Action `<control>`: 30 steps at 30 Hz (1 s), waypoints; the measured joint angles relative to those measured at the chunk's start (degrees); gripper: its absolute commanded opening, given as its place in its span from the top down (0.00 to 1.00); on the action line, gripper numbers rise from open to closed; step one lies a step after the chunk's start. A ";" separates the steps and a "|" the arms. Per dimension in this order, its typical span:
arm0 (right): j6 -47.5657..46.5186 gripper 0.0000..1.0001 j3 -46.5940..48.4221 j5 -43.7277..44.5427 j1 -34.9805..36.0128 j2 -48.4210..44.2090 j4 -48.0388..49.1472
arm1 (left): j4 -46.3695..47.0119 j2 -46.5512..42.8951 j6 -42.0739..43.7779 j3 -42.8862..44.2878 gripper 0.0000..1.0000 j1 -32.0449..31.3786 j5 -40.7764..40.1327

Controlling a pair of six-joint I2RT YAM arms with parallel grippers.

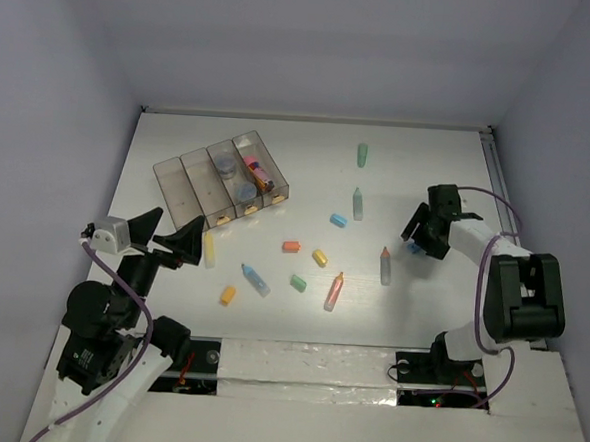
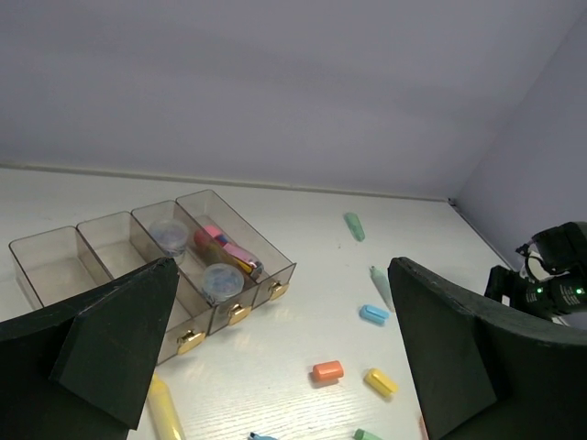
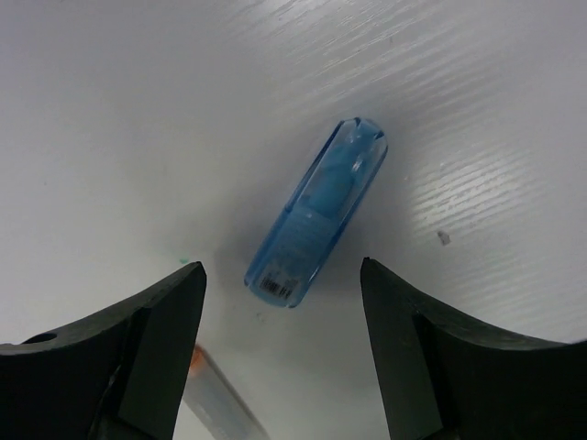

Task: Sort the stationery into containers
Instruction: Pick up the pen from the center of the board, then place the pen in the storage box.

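Hovering low, right gripper (image 3: 280, 275) fingers wide, straddling blue marker (image 3: 318, 213) lying on surface (image 3: 138, 110), well right of four-compartment tray (image 1: 169, 185). Should twist wrist slightly, square to tilted barrel, pinch mid-body. Left gripper (image 1: 174, 232) fingers wide, empty.

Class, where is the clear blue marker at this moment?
The blue marker lies on the table's right side, directly below the open right gripper; the right wrist view shows it between the jaws, untouched.
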 measured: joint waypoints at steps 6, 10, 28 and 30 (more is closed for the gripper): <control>0.02 0.57 2.03 -0.94 -2.62 4.68 1.70 | -0.04 -1.95 0.00 0.00 0.01 -0.61 -0.50; -0.20 0.73 3.02 -1.33 -2.95 6.12 3.65 | 0.04 -3.19 0.00 0.00 0.01 -1.64 -1.11; -8.48 0.73 30.42 -7.08 34.25 10.45 12.41 | 0.02 -3.28 0.00 0.00 0.01 -3.08 -2.47; -10.08 0.73 36.87 -11.26 38.51 16.59 16.52 | 0.07 -3.06 0.00 0.00 0.01 -3.08 -2.84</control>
